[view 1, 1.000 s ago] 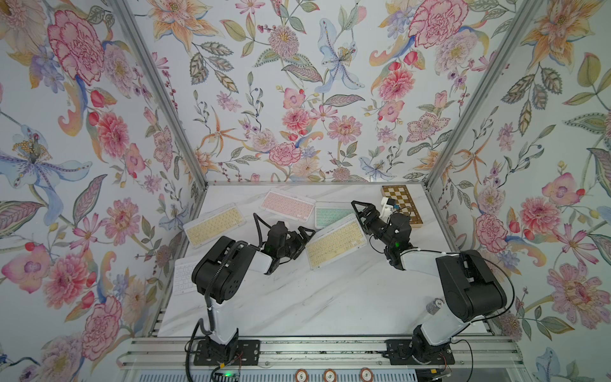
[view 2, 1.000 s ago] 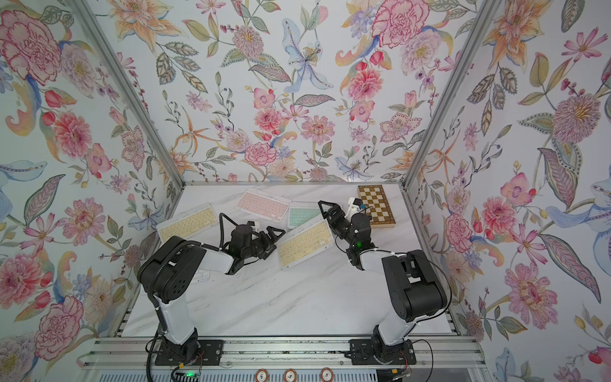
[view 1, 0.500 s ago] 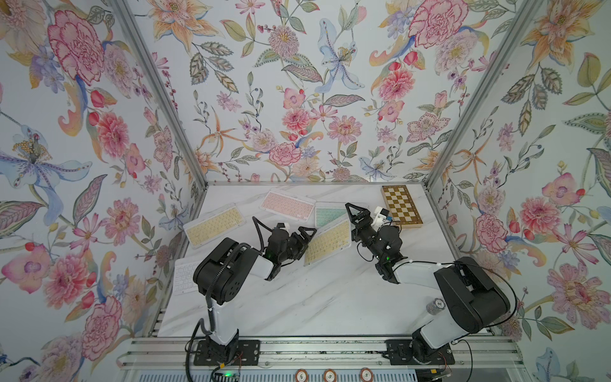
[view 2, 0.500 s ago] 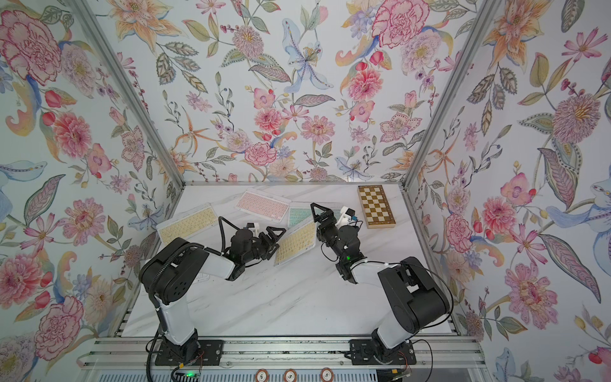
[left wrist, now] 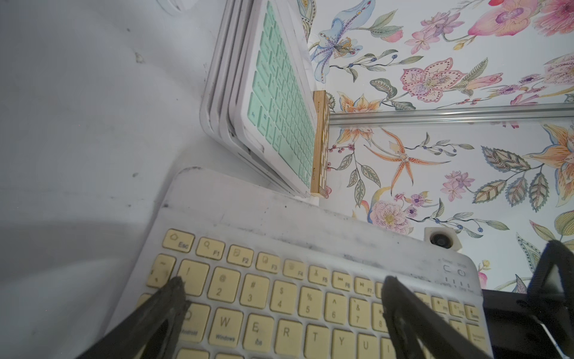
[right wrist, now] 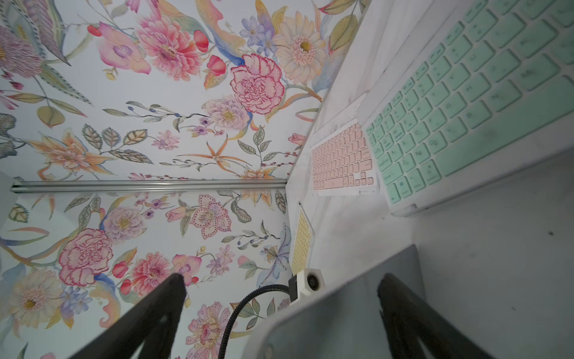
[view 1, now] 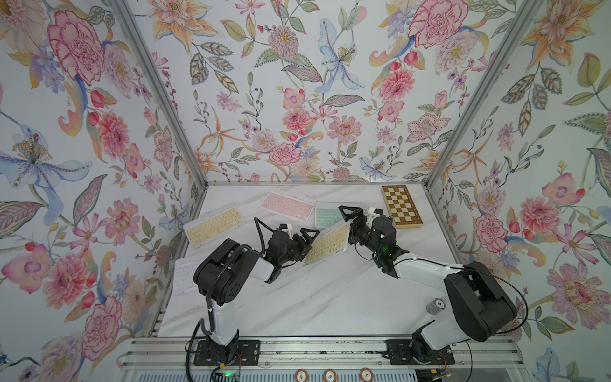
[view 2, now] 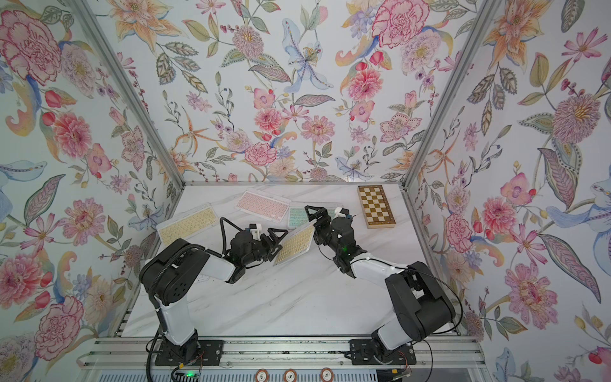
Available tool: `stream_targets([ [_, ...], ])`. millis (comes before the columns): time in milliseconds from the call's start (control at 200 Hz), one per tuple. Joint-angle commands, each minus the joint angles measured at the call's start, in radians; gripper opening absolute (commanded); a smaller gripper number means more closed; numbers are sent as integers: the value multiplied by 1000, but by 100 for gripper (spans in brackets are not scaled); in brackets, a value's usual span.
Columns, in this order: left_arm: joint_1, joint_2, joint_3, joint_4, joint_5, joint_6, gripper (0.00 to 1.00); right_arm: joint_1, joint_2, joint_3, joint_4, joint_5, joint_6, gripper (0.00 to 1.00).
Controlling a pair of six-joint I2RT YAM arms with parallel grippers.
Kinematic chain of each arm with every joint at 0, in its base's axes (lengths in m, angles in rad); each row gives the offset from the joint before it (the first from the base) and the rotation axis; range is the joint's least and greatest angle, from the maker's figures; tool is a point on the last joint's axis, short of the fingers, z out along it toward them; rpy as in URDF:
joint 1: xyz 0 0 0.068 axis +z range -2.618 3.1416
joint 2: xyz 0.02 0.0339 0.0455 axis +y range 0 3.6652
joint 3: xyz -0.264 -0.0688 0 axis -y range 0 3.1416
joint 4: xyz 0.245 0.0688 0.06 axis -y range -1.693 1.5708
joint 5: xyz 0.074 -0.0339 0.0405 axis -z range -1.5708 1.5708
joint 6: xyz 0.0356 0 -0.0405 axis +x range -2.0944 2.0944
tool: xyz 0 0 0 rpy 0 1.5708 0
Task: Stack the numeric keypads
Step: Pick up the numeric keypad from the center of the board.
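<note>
Yellow keypad (view 1: pixel 325 243) sits tipped up over the middle of the marble table (view 1: pixel 297 307). Its long axis runs diagonally from my left gripper (left wrist: pixel 282 279) toward my right gripper (right wrist: pixel 281 276), keys facing the left arm, grey underside facing the right. It has a white frame, smudged grey, and pale yellow keys. Both pincers are spread wide and clamp nothing: the left fingers lie across the key face, and the right jaws straddle its edge. The mint-topped stack (left wrist: pixel 273 102) sits just beyond.

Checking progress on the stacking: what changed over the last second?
The right gripper, jaws open, moved from near the chessboard toward the left gripper. The near end of the tilted yellow keypad shifted with it and looks tipped steeper. The left gripper, mint-topped stack and pink keypad stayed put.
</note>
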Motion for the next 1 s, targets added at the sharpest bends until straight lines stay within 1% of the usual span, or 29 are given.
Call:
stream_targets([
  [0, 10, -24, -18, 16, 30, 2, 99, 4, -47, 95, -319, -36, -64, 99],
  [120, 12, -27, -21, 12, 30, 6, 99, 0, -51, 150, -427, -65, -100, 92],
  [220, 13, -27, -22, 12, 32, 6, 99, 7, -44, 189, -496, -93, -131, 82],
  [250, 15, -27, -24, 12, 32, 6, 99, 10, -47, 187, -502, -97, -128, 76],
  [295, 15, -28, -27, 12, 32, 7, 99, 20, -50, 185, -502, -98, -132, 70],
  [345, 17, -32, -30, 12, 27, 8, 99, 33, -57, 193, -524, -87, -144, 66],
  [415, 16, -33, -30, 11, 23, 9, 99, 42, -64, 211, -560, -76, -174, 58],
  [480, 17, -33, -30, 12, 25, 10, 99, 45, -72, 233, -599, -66, -206, 55],
  [535, 18, -36, -31, 9, 26, 10, 99, 45, -79, 253, -628, -60, -235, 50],
  [606, 20, -42, -28, 0, 27, 12, 99, 43, -80, 281, -670, -59, -273, 48],
  [776, 32, -61, -18, -35, 29, 30, 99, 47, -59, 320, -718, -87, -332, 29],
  [921, 39, -82, -5, -79, 32, 52, 99, 46, -56, 329, -740, -86, -367, 21],
  [996, 45, -96, 7, -114, 36, 70, 99, 33, -52, 326, -744, -100, -384, 14],
])
